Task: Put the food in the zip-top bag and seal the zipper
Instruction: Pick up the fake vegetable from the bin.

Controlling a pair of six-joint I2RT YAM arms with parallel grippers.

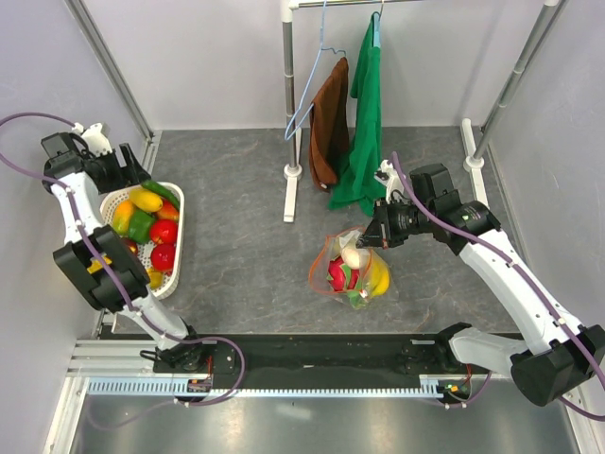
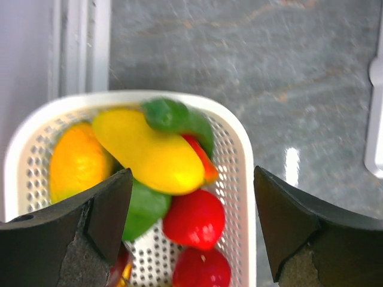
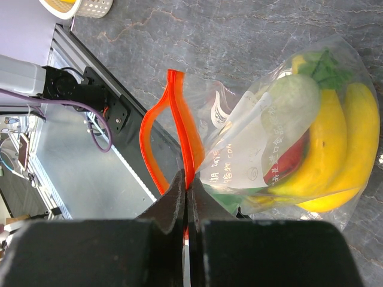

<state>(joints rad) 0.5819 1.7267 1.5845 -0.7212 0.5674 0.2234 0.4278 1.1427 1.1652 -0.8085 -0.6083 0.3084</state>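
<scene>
The dark fingers of the left gripper (image 2: pixel 191 200) fill the foreground of its wrist view. They are spread wide with nothing between them and hang above the white basket (image 2: pixel 242 156) at the left edge of the grey table (image 1: pixel 241 255). Several pieces of food (image 2: pixel 194 218) lie in that basket: yellow, orange, green and red.

Further right, the zip-top bag (image 1: pixel 351 268) is held up by the right gripper. It already holds the banana bunch (image 3: pixel 335 149), a whitish round piece (image 3: pixel 292 104) and red and green pieces. The right gripper (image 3: pixel 187 186), its jaws pressed together, pinches the zipper (image 3: pixel 179 113), whose two orange strips stand apart above the pinch.

By this showing, loading looks partway done and the bag is not yet sealed.
</scene>
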